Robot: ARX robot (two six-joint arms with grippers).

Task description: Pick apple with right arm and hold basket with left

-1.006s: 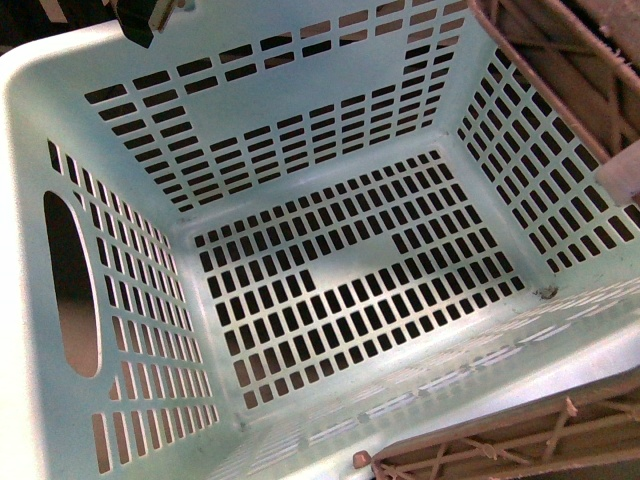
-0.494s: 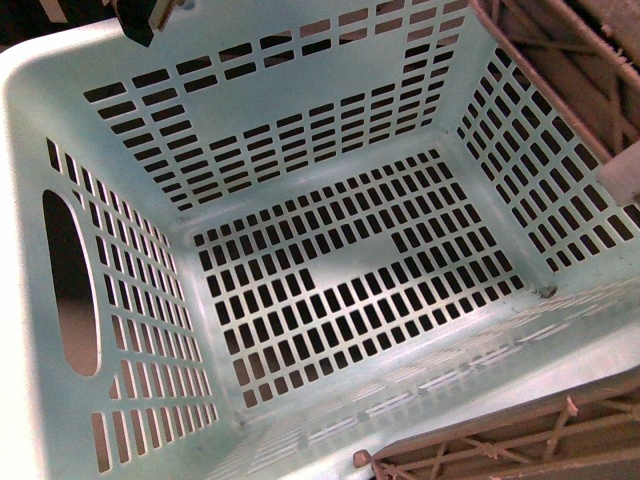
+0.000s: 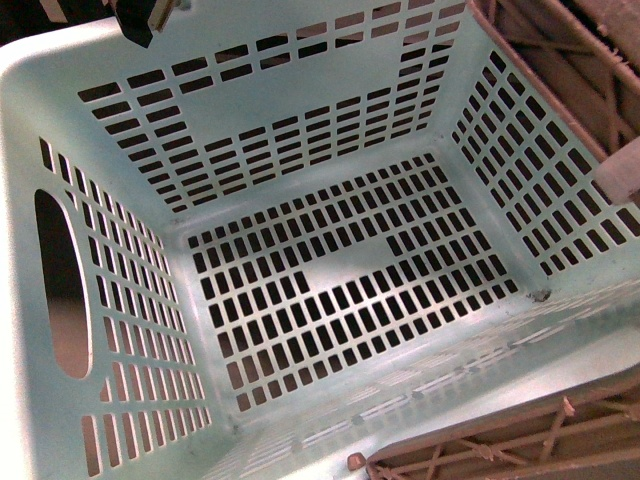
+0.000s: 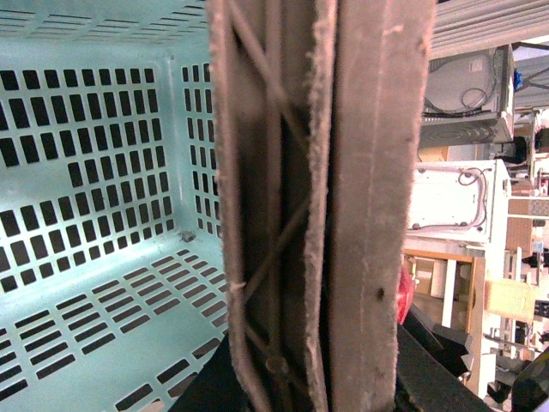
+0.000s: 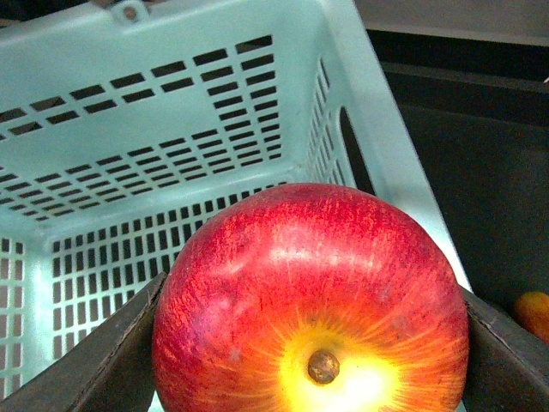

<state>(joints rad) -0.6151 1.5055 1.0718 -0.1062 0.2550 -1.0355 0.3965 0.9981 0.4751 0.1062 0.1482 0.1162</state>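
The mint-aqua slotted basket fills the front view, and nothing lies on its floor. Its brown ribbed handles show at the upper right and the lower right. In the left wrist view my left gripper is shut on a brown handle, with the basket's inside beside it. In the right wrist view the glossy red apple, yellow round its stem, sits between the dark fingers of my right gripper. The gripper is shut on it, just above the basket's rim.
A small orange thing lies on the dark surface outside the basket. White equipment and wooden benches stand beyond the handle. A dark arm part pokes in over the basket's far rim. A white band crosses the right wall.
The basket has shifted slightly to the left in the front view. Nothing was taken hold of or let go.
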